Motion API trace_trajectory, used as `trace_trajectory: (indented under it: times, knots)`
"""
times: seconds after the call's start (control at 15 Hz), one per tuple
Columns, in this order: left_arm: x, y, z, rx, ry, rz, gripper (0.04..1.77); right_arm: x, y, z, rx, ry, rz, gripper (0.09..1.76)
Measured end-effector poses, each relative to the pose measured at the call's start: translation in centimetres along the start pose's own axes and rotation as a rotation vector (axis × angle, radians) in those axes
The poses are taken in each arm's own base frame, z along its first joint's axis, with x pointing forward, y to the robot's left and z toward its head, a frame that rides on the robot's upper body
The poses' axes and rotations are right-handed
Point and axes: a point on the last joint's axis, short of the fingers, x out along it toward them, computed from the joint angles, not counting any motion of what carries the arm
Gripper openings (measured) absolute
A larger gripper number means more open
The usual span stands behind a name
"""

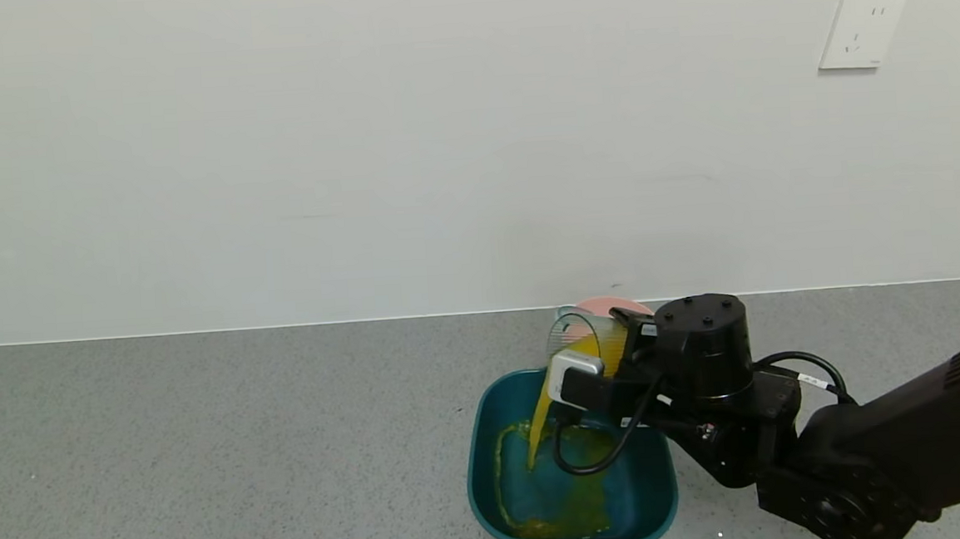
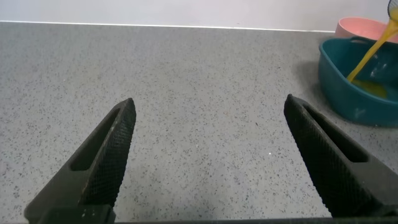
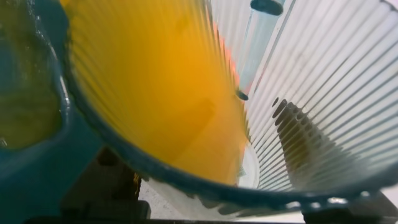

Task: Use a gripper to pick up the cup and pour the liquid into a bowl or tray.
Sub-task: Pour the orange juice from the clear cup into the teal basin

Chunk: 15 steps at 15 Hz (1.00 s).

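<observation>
Right gripper pinching tipped cup, liquid streaming into basin, left gripper spread

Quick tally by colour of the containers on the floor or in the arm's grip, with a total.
Dark teal: 1, the basin, catching the orange liquid
Pink: 1, the bowl behind it
Pale translucent: 1, the cup, tilted in the right end effector
Total: 3
</observation>
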Motion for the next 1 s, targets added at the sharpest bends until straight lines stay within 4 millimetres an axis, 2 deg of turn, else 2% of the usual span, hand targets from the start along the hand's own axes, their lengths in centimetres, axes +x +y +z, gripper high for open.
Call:
trace_trajectory:
  times: [1.0]
  knots:
    - [0.00,0.00,0.00,0.000,0.000,0.000,1.72,-0.38,0.52,0.04,-0.141,-0.005,0.018,1.36]
